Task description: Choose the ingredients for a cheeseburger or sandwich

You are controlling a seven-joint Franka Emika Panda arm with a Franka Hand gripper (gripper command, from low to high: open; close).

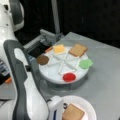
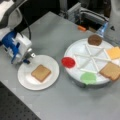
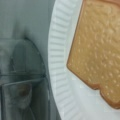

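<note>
A white paper plate [image 2: 26, 80] [image 1: 88, 104] holds one tan bread square [image 2: 41, 73] [image 1: 73, 113] [image 3: 100, 55], lying flat. My gripper [image 2: 29, 57] [image 1: 64, 107] hangs over the plate's rim, just beside the bread and not touching it, with nothing visible in it. The other ingredients lie in sections of a round white divided tray [image 2: 75, 72] [image 1: 53, 72]: a dark brown patty [image 2: 94, 39] [image 1: 42, 59], a yellow cheese square [image 2: 114, 52] [image 1: 59, 48] and a second bread square [image 2: 111, 70] [image 1: 78, 50].
The tray also carries a red round disc [image 2: 68, 62] [image 1: 69, 77] and a green leaf-like piece [image 2: 88, 77] [image 1: 86, 63]. A metal frame [image 2: 85, 12] and a small orange object [image 2: 81, 28] sit behind the tray. My arm's white links [image 1: 27, 100] fill a front view's left.
</note>
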